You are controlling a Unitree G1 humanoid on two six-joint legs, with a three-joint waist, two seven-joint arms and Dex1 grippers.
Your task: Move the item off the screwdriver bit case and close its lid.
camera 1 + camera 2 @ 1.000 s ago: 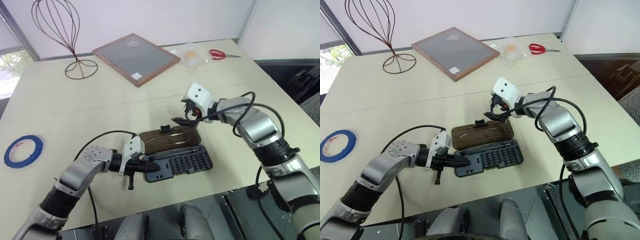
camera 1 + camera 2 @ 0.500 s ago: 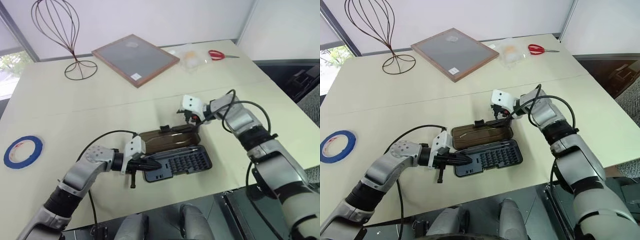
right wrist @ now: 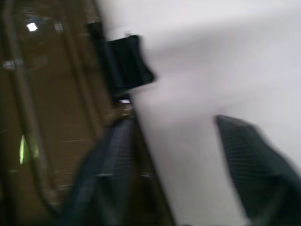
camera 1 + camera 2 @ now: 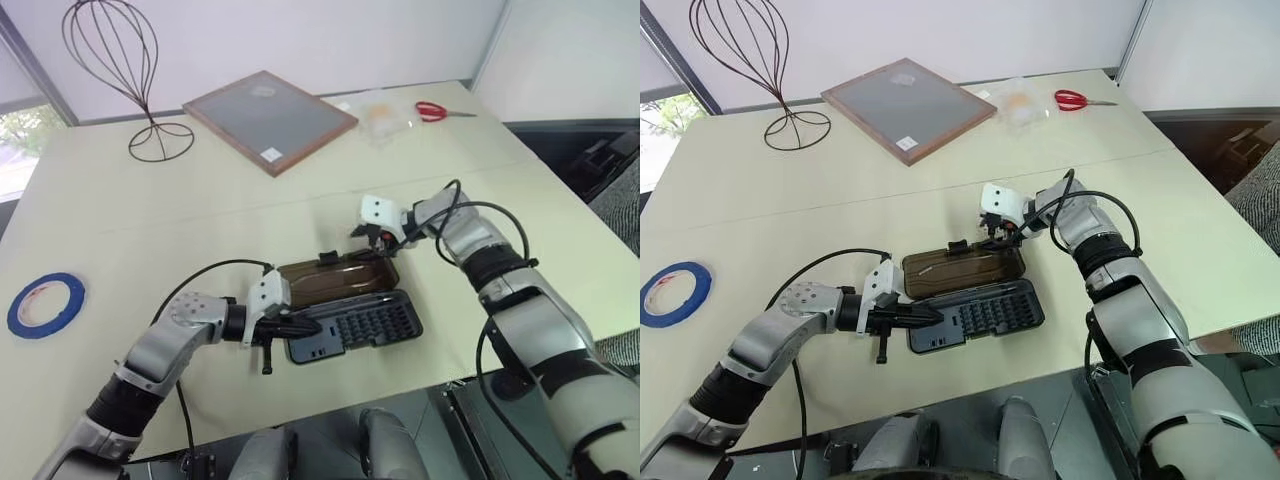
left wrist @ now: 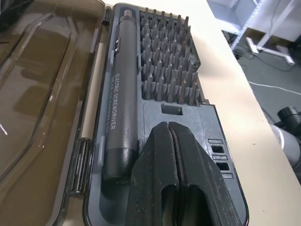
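While the case (image 4: 345, 300) lies open on the worktop (image 4: 200, 210), my left pincer (image 4: 300, 326) rests together on its tray's left end. My right pincer (image 4: 998, 238) sits at the lid's (image 4: 962, 269) far right edge. Far left lies the blue tape (image 4: 675, 291).

Left wrist: fingers (image 5: 181, 183) pressed together over the tray, beside a screwdriver (image 5: 121, 94).

Right wrist: fingers (image 3: 106, 174) apart, one over the lid, near its latch (image 3: 127, 63).

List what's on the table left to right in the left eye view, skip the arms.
Blue tape roll → wire stand → wood-framed board → open bit case → red-handled scissors.
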